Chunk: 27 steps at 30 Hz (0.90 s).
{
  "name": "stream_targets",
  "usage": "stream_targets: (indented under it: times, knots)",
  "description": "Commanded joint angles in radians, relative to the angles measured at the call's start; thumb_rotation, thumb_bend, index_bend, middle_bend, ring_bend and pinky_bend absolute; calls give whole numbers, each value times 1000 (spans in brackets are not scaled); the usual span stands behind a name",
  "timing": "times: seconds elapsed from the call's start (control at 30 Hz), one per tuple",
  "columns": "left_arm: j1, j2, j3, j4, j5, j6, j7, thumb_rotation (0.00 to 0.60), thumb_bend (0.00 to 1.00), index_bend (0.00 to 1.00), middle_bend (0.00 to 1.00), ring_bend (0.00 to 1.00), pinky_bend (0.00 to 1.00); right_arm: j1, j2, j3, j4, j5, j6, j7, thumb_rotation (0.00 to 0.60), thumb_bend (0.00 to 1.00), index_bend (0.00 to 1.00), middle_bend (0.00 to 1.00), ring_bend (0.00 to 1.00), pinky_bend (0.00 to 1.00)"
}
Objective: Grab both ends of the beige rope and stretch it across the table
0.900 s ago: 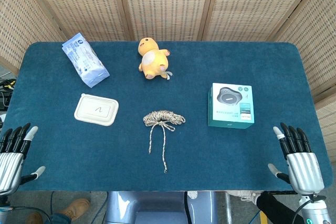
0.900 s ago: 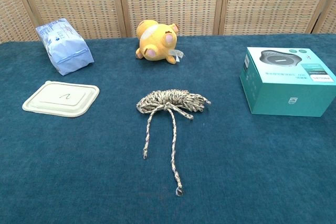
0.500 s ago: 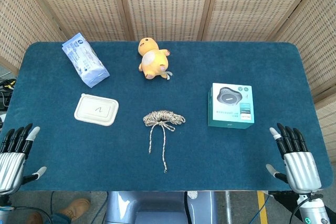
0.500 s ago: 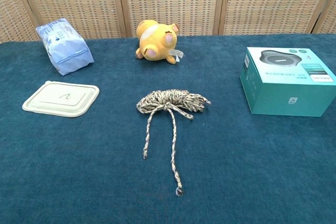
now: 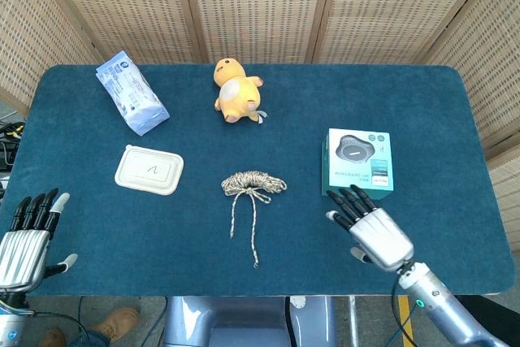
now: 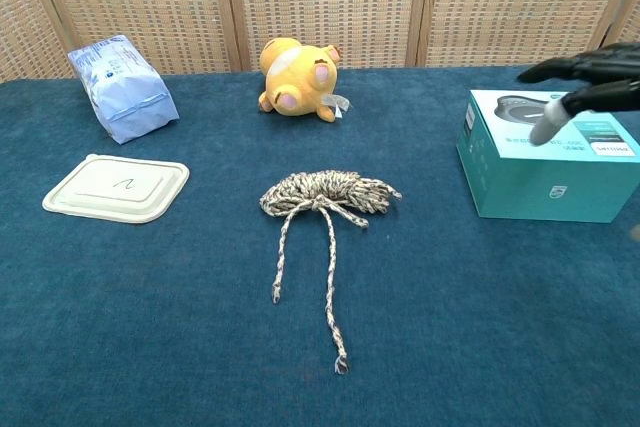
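The beige rope point(image 5: 253, 183) point(image 6: 328, 194) lies bundled at the table's middle, with two loose ends trailing toward the front edge; the longer end point(image 5: 256, 262) point(image 6: 340, 365) reaches furthest. My right hand point(image 5: 372, 228) hovers open, fingers spread, just in front of the teal box and well right of the rope; the chest view catches only its fingertips point(image 6: 590, 72) at the right edge. At the front left corner, over the table, my left hand point(image 5: 26, 238) is open, far from the rope.
A teal boxed product point(image 5: 358, 162) point(image 6: 549, 152) stands right of the rope. A beige lidded container point(image 5: 149, 169) point(image 6: 117, 187) lies to the left. At the back are a blue packet point(image 5: 131, 102) point(image 6: 120, 86) and a yellow plush toy point(image 5: 236, 90) point(image 6: 297, 78).
My right hand has swung in from the front right corner to over the table beside the teal box. My left hand has shifted slightly downward. The rope has not moved.
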Motion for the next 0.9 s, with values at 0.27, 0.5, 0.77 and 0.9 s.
stream_targets:
  times: [0.27,0.5,0.77,0.9]
  knots:
    - [-20,-12,-7,3,-40,-30,21,600,0,0,0,0,0,253,-182,41,60,48,-304,-149,600,226,399,0,0,0]
    - [-26,-18,-3,2,-45,-34,37,600,0,0,0,0,0,309,-297,40,103,106,-361,-234,600,263,406,0,0,0]
    - [-30,-19,2,4,-49,-36,37,600,0,0,0,0,0,346,-423,39,170,207,-391,-345,600,263,419,0,0,0]
    - [-35,-20,4,4,-54,-42,39,600,0,0,0,0,0,363,-449,34,175,258,-402,-390,600,262,425,0,0,0]
